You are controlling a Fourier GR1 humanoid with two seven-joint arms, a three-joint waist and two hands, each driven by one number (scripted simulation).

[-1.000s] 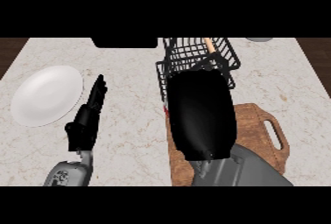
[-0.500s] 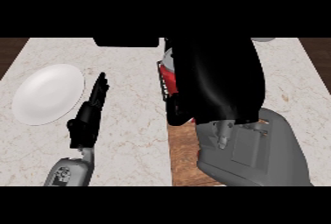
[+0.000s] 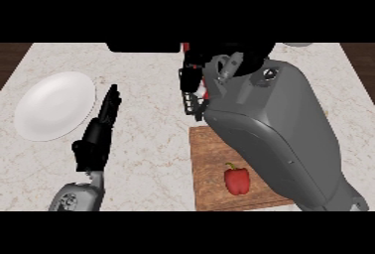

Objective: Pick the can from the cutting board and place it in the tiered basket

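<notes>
Head view hides the right hand [image 3: 192, 74], grasp untellable, behind its forearm; the can could miss the tiered basket [image 3: 192, 106] unseen. Left hand [image 3: 99, 131] rests open.

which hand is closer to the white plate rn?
Left. The left hand stands open just right of the white plate, apart from it. The right hand is hidden behind its forearm, far across the counter by the basket.

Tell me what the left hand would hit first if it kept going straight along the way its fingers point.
The left hand points up the view and slightly right, passing right of the white plate. Bare counter lies ahead, then a dark object at the far edge, probably first; height is unclear.
</notes>
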